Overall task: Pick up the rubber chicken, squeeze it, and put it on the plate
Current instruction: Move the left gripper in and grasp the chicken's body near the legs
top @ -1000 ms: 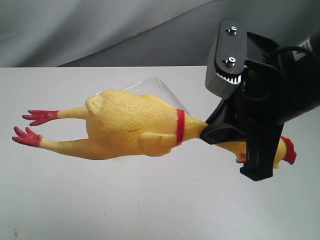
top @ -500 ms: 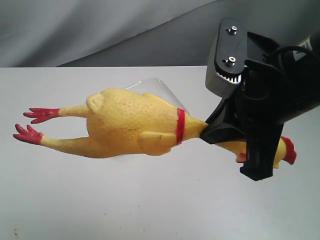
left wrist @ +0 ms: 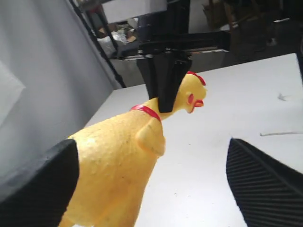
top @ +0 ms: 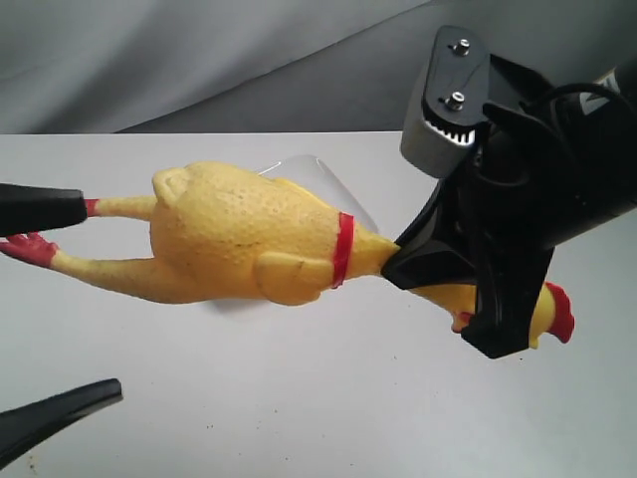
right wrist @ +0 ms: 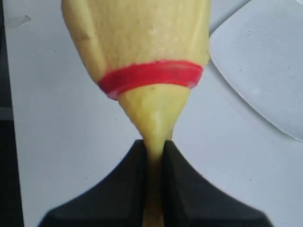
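One plate corner shows behind the rubber chicken.

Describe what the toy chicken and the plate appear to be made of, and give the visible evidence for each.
The rubber chicken looks like soft, matte rubber or vinyl: its yellow skin is pebbled, and its neck pinches thin where the right gripper clamps it. The plate looks like clear plastic, possibly glass: it is smooth and see-through with a slight sheen.
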